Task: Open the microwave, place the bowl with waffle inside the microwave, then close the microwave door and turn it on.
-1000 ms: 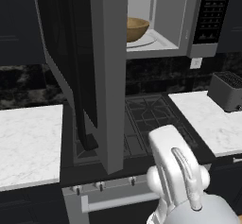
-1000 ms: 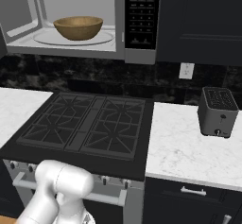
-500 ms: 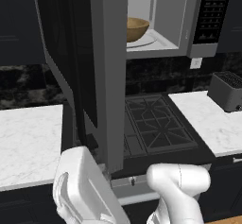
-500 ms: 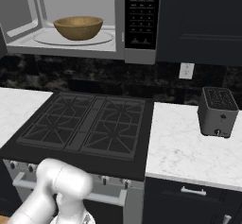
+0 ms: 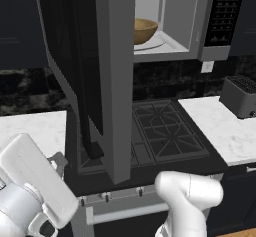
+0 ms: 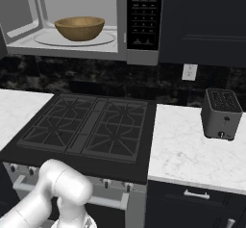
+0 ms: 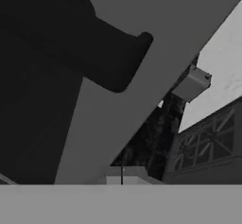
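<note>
The microwave (image 6: 144, 15) hangs over the stove with its door swung wide open. The bowl (image 6: 79, 27) stands on the glass plate inside, also seen as the bowl (image 5: 145, 30) past the door's edge. Its rim hides the waffle. The microwave door (image 5: 117, 81) juts toward me, its dark handle (image 5: 92, 148) on the left-facing side. My white hand (image 5: 37, 186) sits low at the left, below and in front of the door; its fingers show at its right side. In the hand view the door frame (image 7: 156, 76) and the handle's end (image 7: 118, 62) loom close.
A black gas stove (image 6: 86, 126) lies under the microwave between white marble counters (image 6: 187, 150). A dark toaster (image 6: 221, 112) stands on the right counter, seen also as the toaster (image 5: 242, 96). The open door blocks the space above the stove's left half.
My arm has swung from the lower right across to the lower left, bringing the hand under the door's outer side. Door and bowl have not moved.
</note>
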Controlling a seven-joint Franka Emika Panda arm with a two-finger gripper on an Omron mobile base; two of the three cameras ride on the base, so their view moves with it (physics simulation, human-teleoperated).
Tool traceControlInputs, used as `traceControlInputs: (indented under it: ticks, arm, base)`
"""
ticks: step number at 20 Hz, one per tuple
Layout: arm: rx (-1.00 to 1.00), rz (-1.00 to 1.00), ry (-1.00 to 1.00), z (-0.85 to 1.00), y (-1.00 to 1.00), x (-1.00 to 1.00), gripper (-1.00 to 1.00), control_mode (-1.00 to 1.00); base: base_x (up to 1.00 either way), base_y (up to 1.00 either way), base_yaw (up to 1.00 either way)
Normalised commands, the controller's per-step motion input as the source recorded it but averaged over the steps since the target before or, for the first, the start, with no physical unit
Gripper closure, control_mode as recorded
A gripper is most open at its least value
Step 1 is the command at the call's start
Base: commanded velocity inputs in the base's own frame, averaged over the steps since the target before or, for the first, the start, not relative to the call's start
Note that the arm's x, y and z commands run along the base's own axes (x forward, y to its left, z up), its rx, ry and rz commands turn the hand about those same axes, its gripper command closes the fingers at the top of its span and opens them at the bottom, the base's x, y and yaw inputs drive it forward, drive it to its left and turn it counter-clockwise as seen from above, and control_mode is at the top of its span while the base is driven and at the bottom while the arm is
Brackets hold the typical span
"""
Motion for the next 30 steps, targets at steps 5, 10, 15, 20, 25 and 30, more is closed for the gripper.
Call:
traceControlInputs:
  ticks: [5,10,15,20,25,30]
  arm:
    - [-0.2,-0.29,0.0,-0.53,0.71,1.0,1.0,-1.0]
    - [-0.13,-0.26,-0.03,-0.15,0.25,0.61,1.0,-1.0]
    - [-0.05,-0.24,-0.07,0.31,-0.25,0.15,1.0,-1.0]
    - [0.0,-0.23,-0.04,0.37,-0.67,0.08,1.0,-1.0]
    - [0.0,-0.14,-0.02,0.33,-0.95,0.25,1.0,-1.0]
    - [0.0,-0.03,-0.08,0.46,-1.0,0.14,1.0,-1.0]
  base:
    - [0.0,0.0,0.0]
    - [0.0,0.0,0.0]
    - [0.0,0.0,0.0]
    - [0.0,0.0,0.0]
    - [0.0,0.0,0.0]
    - [0.0,0.0,0.0]
